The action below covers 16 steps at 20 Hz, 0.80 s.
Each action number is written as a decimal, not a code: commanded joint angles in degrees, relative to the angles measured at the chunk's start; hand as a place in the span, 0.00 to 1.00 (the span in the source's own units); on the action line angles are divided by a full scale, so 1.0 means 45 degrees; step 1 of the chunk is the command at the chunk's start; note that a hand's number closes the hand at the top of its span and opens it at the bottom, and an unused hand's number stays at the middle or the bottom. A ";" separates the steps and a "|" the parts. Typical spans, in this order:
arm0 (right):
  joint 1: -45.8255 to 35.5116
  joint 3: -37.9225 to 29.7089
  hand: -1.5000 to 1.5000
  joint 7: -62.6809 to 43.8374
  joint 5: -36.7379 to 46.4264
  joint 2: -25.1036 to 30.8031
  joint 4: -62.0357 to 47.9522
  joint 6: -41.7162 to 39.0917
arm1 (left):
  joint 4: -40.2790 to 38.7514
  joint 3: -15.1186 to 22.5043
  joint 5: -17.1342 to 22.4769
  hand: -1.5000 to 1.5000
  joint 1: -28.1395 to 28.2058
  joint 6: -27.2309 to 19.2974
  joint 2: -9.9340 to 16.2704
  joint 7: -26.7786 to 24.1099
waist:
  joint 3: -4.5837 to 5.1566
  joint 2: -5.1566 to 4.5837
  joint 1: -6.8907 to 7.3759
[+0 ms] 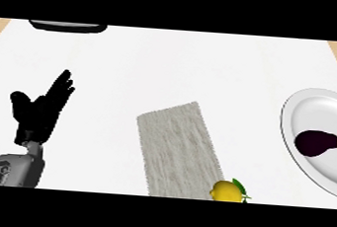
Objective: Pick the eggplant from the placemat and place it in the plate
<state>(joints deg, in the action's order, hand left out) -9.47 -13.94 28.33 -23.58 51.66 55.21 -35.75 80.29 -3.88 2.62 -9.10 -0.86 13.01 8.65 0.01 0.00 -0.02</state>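
Note:
A dark purple eggplant (316, 143) lies in the white plate (309, 108) at the right edge of the head view. The grey woven placemat (178, 148) sits in the middle of the white counter with nothing of the eggplant on it. My left hand (40, 110) stands at the left, fingers straight and pointing up, holding nothing, far from the plate. My right hand does not show.
A yellow lemon (227, 191) with a green leaf rests at the placemat's lower right corner. A dark tray-like object (68, 26) sits at the counter's far edge, upper left. Wooden floor shows past both far corners of the counter.

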 commanded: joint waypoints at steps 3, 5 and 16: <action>-0.0943 -0.0554 0.00 0.1608 0.0737 0.0402 -0.2322 -0.1753 | 0.0484 0.0241 -0.0224 0.50 0.0109 -0.0175 -0.0371 0.0460 | -0.0020 -0.0029 0.0155; -0.0375 -0.0501 0.00 0.2394 0.0963 -0.0080 -0.2230 -0.1420 | 0.0635 -0.0057 0.0023 0.50 0.0637 0.0410 0.0179 0.0216 | -0.0023 -0.0016 0.0158; -0.1266 -0.0372 0.00 0.4195 0.2201 0.1351 -0.5039 -0.2044 | 0.0245 -0.0221 0.0064 0.50 -0.0333 0.0209 -0.0071 0.0396 | -0.0063 -0.0094 0.0243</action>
<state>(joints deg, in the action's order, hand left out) -15.14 -15.53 36.56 -14.99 56.04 36.82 -34.74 81.13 -4.18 2.28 -10.02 -0.16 12.43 9.90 -0.20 -0.36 0.99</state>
